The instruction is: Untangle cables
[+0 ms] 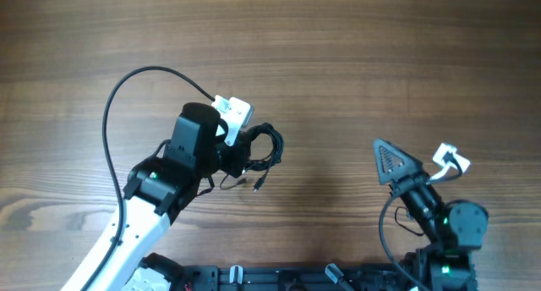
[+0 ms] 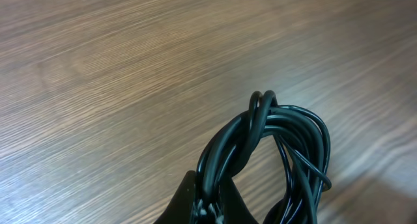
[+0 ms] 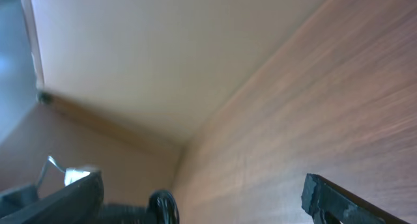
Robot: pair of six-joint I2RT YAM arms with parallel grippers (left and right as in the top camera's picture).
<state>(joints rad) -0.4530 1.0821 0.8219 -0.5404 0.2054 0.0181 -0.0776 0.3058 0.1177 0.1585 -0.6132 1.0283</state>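
Near the left-middle of the wooden table, bunched into one tight coil: the cables, thin black loops wound over each other. Trailing from the coil's near side, a loose end with a small plug, close above or on the wood; cannot tell which. No such doubt for the coil itself: lifted off the wood.

Pinched at the coil's left edge by the left gripper, jaws pressed together on the strands. From the left wrist, same cables rising out of the dark fingertips at the bottom edge, arching up and to the right, with several strands crossing at the top of the loop and one thinner strand slanting across the inside.

Well apart to the right, about midway up the overhead view: the right gripper, jaws spread wide, nothing between them. From the right wrist, same gripper with its fingers low in the two bottom corners, the left gripper and the coil at the lower left, bare wood and a pale wall beyond.
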